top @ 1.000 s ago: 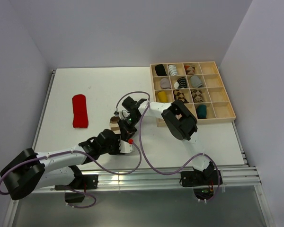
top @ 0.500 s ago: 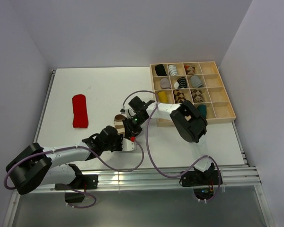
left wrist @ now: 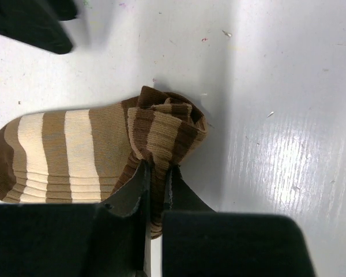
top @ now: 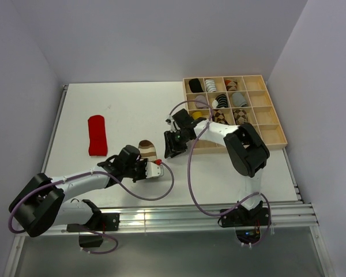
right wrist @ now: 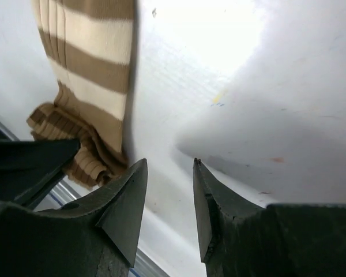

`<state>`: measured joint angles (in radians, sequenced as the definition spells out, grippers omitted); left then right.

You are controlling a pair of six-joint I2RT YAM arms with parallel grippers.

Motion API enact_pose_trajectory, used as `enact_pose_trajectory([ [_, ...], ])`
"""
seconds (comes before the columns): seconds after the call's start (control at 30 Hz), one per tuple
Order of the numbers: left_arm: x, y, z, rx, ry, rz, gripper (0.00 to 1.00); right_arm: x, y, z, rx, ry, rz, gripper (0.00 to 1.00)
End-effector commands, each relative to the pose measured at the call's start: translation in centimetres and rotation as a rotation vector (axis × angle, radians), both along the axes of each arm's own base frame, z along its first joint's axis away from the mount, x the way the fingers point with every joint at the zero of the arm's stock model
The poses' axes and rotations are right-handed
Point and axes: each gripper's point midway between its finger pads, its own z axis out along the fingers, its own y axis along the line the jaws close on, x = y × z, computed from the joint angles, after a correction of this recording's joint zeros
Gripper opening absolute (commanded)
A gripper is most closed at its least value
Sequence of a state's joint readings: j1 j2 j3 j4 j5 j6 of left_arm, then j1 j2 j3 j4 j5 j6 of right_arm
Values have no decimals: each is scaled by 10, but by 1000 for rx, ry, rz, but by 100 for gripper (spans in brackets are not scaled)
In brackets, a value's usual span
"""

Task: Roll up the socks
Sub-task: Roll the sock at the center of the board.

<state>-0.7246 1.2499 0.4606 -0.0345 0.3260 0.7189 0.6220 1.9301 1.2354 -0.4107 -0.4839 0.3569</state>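
The left gripper (left wrist: 155, 176) is pinching the bunched cuff of the striped sock (left wrist: 69, 147), its jaws nearly closed with only the fabric fold between them. The sock is lying flat near the middle of the table (top: 121, 104), toward the near edge, its toe pointing away from the pinch. The right gripper (right wrist: 168, 170) is sitting just beside the cuff, jaws standing about half apart over bare table and holding nothing. The red sock (top: 97, 135) is lying well apart, near the left edge.
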Motion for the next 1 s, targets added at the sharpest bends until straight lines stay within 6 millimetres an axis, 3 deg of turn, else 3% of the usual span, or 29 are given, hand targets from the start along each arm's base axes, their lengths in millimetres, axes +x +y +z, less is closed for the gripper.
enact_pose_trajectory([
  [0.0, -24, 14, -17, 61, 134, -17, 0, 31, 20, 29, 65, -86, -46, 44],
  [0.2, -22, 13, -13, 50, 143, -15, 0, 38, 60, 50, 169, -84, -6, 42],
  [0.4, -21, 11, -11, 42, 142, -16, 0, 27, 87, 36, 157, -44, 46, 38],
  [0.6, -19, 8, -9, 35, 147, -14, 0, 17, 101, 14, 128, -3, 72, 38],
  [0.73, -18, 6, -5, 25, 144, -14, 0, 20, 89, -8, 32, 1, 32, 37],
  [0.97, -25, 3, 5, 13, 179, -33, 0, 17, 37, -35, -149, -24, -82, 37],
])
